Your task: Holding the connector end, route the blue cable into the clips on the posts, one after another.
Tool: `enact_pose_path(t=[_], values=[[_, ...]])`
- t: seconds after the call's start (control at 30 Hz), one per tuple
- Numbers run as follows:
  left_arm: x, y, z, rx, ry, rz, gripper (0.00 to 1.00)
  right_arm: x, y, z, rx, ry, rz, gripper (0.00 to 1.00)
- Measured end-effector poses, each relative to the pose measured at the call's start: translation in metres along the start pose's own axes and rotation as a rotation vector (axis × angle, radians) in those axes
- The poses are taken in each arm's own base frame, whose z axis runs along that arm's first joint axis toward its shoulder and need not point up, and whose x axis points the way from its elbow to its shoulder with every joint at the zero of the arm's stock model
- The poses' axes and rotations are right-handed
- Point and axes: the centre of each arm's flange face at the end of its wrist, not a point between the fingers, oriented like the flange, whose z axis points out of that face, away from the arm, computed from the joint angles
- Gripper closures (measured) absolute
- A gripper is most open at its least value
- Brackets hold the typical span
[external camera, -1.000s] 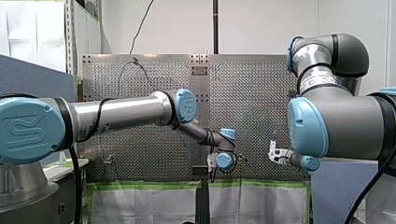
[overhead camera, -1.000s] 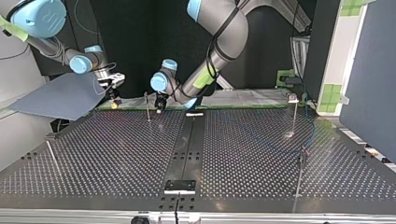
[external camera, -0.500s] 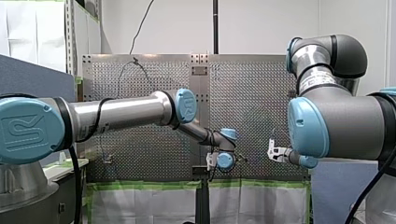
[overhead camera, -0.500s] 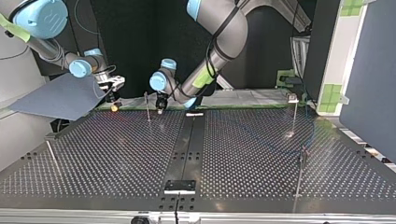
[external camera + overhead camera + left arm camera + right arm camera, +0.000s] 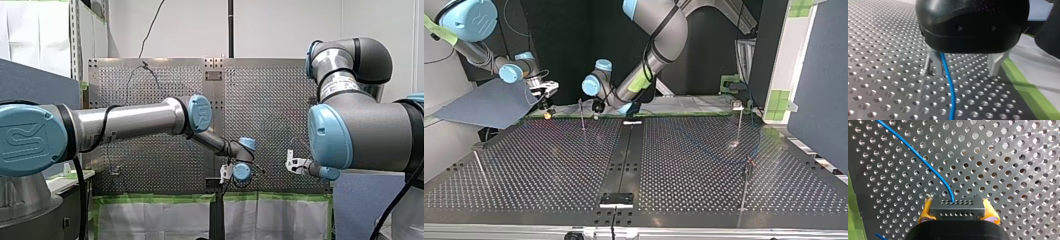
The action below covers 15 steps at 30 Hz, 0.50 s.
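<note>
Fingers of my right gripper, yellow-padded, are clamped on the black connector, and the blue cable leaves it across the perforated table. My left gripper has its metal fingers apart. The cable hangs between them, close against one finger and not pinched.

Over the last second, in the top view, my left gripper has lifted a little and edged toward the thin post near the table's far edge. My right gripper has settled slightly lower, just beyond that post. I read this as the slack being lined up with that post's clip: the left guides while the right keeps hold of the end. From these views I cannot tell whether the cable is seated in any clip. It shows only faintly across the top view's right half, so progress there is uncertain.
</note>
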Motion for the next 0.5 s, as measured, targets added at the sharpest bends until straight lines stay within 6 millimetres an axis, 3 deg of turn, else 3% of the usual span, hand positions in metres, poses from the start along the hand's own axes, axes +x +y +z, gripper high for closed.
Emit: enact_pose_path(t=[0.5], values=[[-0.005, -0.025, -0.026, 0.006, 0.040, 0.035, 0.00, -0.001, -0.001, 0.000, 0.002, -0.002, 0.002, 1.00]])
